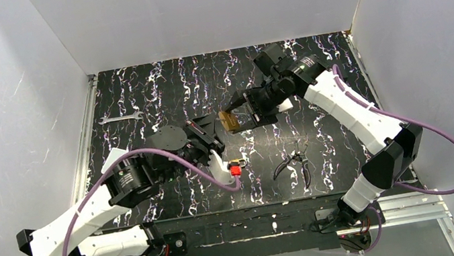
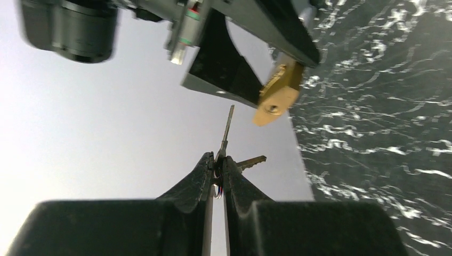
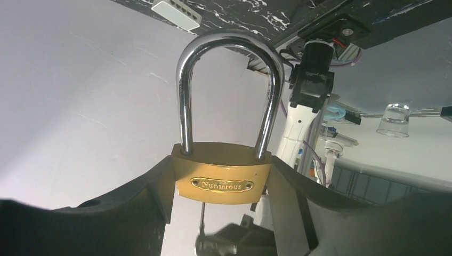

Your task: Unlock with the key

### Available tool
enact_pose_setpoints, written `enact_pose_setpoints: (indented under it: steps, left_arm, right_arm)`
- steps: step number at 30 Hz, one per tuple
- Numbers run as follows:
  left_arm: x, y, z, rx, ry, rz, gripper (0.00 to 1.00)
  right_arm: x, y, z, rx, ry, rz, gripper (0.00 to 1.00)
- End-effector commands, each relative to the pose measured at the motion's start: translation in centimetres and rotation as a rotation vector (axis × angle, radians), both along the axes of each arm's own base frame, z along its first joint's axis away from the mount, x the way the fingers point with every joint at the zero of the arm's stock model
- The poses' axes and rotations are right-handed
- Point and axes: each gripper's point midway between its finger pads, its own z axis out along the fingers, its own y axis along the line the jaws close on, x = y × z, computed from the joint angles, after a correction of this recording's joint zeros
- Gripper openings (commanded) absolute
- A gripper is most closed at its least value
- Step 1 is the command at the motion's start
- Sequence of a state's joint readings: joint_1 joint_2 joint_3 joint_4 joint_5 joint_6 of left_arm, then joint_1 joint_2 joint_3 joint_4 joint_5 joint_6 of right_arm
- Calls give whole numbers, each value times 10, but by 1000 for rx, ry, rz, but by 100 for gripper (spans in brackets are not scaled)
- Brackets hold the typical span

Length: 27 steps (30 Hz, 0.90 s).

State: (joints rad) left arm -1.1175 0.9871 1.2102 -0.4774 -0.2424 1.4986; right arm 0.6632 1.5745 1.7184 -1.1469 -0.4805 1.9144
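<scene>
Just left of padlock [image 2: 277, 96]: left gripper [image 2: 218, 160], jaws pinched almost together on key [image 2: 228, 125]. Left wrist view shows key: thin dull-metal blade, edge-on, tip near padlock's keyhole end; second key [image 2: 250, 161] dangles beside. At padlock: right gripper [image 3: 221, 200] clamps brass body; right wrist view alone shows both shackle legs seated.

- We see an open gap between the key [image 2: 227, 130] and the padlock [image 2: 278, 93], at upper centre of the left wrist view.
- In the top view, pliers [image 1: 294, 162] clutter the lower right and a wrench [image 1: 121, 118] the upper left.
</scene>
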Motion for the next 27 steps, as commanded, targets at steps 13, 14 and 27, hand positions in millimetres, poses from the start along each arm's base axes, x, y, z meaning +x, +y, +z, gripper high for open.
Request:
enact_pose_setpoints:
  steps: [13,14,27]
  left_arm:
    - [-1,8,45,-115,-244,-62,0]
    - [-1,13,42,-102,-247,-49,0]
    - [11,20,16,-4,-223,27,0]
  right_arm:
    - [-11,-4,40,34,-15,-2,1]
    - [-10,-3,41,38,-16,-12,1]
    - [9,5,46,66,-11,-94,1]
